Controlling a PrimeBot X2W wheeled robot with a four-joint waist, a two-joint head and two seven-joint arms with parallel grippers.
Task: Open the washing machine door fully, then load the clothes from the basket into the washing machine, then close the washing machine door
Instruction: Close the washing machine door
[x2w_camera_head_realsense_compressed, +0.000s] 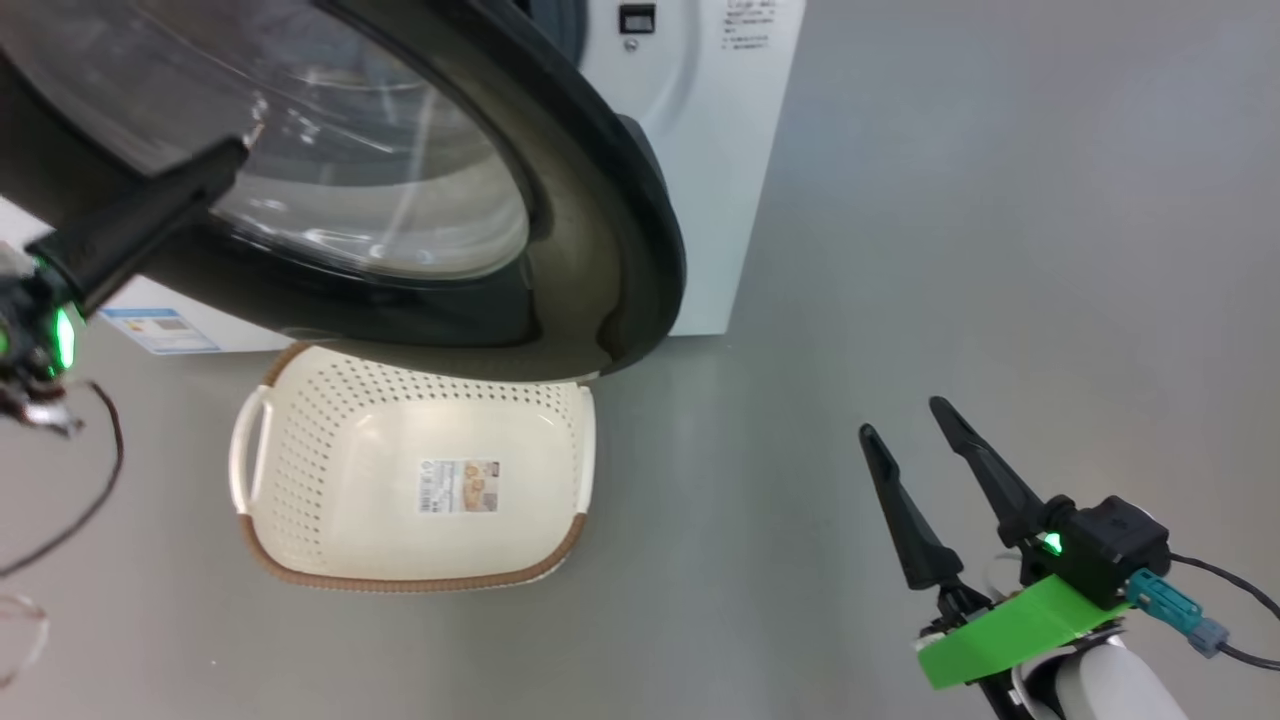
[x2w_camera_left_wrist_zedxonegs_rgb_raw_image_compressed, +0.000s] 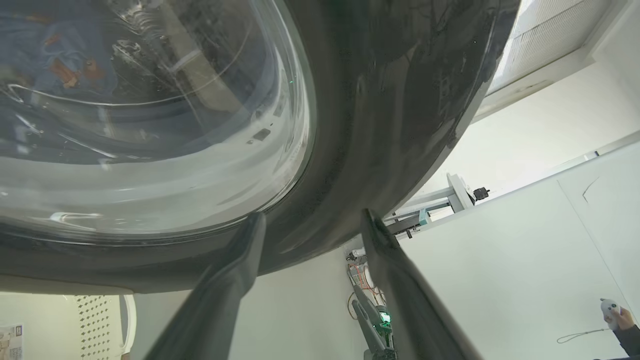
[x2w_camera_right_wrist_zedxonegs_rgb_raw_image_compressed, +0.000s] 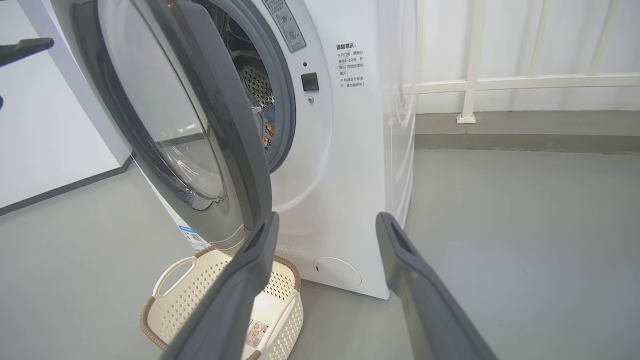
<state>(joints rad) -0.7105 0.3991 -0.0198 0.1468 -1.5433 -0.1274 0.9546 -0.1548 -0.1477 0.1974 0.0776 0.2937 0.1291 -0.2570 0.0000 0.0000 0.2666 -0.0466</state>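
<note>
grey floor (x2w_camera_head_realsense_compressed: 900, 250), white wall (x2w_camera_right_wrist_zedxonegs_rgb_raw_image_compressed: 50, 125) | basket (x2w_camera_head_realsense_compressed: 400, 583) on floor at foot of washing machine (x2w_camera_head_realsense_compressed: 720, 150), under washing machine door (x2w_camera_head_realsense_compressed: 610, 200), ajar, glossy black ring | clothes (x2w_camera_left_wrist_zedxonegs_rgb_raw_image_compressed: 55, 70) blue behind its glass | right gripper (x2w_camera_head_realsense_compressed: 900, 416) spread, holding nothing | left gripper (x2w_camera_left_wrist_zedxonegs_rgb_raw_image_compressed: 312, 214) spread at door ring, contact unclear

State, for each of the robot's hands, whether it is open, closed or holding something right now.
Left hand: open, holding nothing, fingers spread by the black ring of the door.
Right hand: open, holding nothing.
</note>
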